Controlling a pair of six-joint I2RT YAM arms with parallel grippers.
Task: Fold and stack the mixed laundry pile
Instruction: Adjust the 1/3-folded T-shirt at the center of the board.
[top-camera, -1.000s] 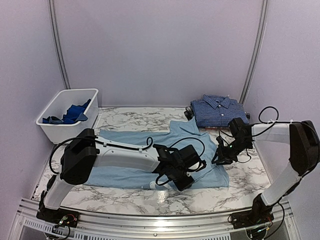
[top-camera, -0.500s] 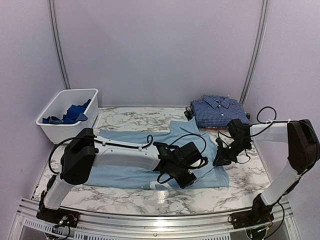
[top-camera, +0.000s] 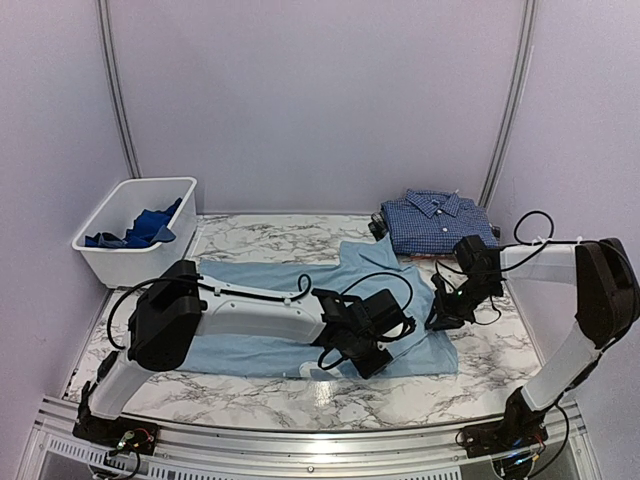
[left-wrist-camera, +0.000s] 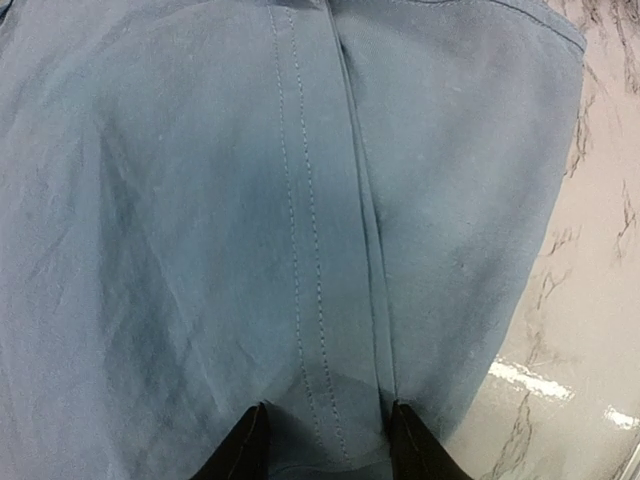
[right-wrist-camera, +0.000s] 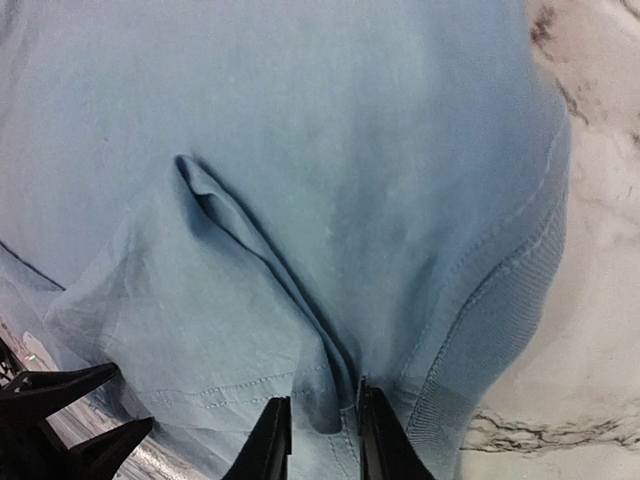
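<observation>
Across the counter (top-camera: 260, 235) keep the light blue T-shirt (top-camera: 265, 275) flat, right of the white bin (top-camera: 125, 262) and nearer. At the shirt end farthest from the bin, close the right end effector (right-wrist-camera: 321, 395) on its raised ridge of cloth. Probably best to close the left end effector (left-wrist-camera: 328, 410), now spread astride the stitched seam (left-wrist-camera: 300, 250), then lift both low and carry evenly toward the bin.
</observation>
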